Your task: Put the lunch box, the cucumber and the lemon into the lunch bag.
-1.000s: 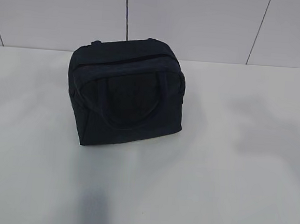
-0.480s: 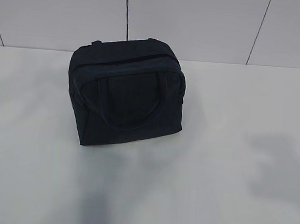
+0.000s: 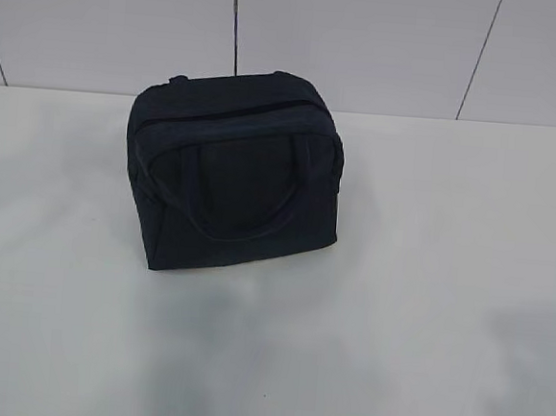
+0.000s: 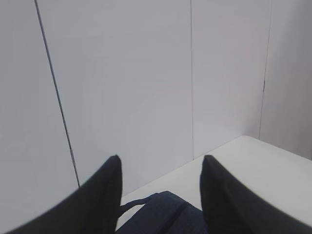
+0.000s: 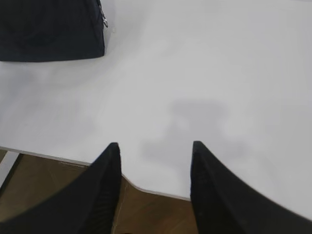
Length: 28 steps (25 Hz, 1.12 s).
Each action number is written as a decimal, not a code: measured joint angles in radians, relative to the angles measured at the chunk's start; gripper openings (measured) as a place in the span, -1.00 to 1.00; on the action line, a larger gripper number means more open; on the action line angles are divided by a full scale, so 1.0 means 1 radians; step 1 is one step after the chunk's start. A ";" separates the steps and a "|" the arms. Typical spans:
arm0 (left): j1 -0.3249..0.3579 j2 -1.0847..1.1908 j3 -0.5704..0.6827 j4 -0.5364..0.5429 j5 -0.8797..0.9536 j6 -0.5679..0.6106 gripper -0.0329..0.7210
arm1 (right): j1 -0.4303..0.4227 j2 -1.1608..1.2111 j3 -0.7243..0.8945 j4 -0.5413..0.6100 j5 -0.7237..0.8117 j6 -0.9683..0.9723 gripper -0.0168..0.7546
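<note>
— While the boxy dark navy fabric lunch bag (image 3: 233, 171) stands upright on the white table (image 3: 427, 278), can its contents be seen?
— No; its zipper line runs closed across the top.
— And the grippers?
— The left gripper (image 4: 161, 195) gapes empty above the bag; the right gripper (image 5: 155, 187) gapes empty over the table edge, before white table top and brown floor.

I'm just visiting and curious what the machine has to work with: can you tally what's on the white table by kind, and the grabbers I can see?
Bags: 1, the dark navy lunch bag, zipped shut
Grippers: 2, left gripper and right gripper, both open and empty
Food items or boxes in view: 0
Total: 3
</note>
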 joint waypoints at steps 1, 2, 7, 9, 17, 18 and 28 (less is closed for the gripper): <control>0.000 0.000 0.000 0.000 0.000 0.000 0.08 | 0.000 -0.015 0.018 -0.007 -0.002 0.002 -0.05; 0.000 0.000 0.000 0.000 0.000 0.000 0.07 | 0.000 -0.027 0.036 -0.015 -0.002 0.003 -0.05; 0.000 0.000 0.000 0.000 -0.004 0.000 0.07 | 0.000 -0.064 0.099 -0.032 -0.011 0.008 -0.05; 0.000 0.000 0.000 0.000 -0.007 0.000 0.07 | 0.000 -0.071 0.128 -0.033 -0.019 0.010 -0.05; 0.000 0.000 0.000 0.000 -0.030 0.000 0.05 | 0.000 -0.117 0.149 -0.124 -0.027 0.119 -0.05; 0.000 0.000 0.000 0.000 -0.030 0.000 0.05 | 0.000 -0.120 0.151 -0.131 -0.027 0.126 -0.05; 0.000 0.000 0.000 -0.003 -0.032 0.000 0.04 | 0.000 -0.124 0.169 -0.137 -0.014 0.146 -0.05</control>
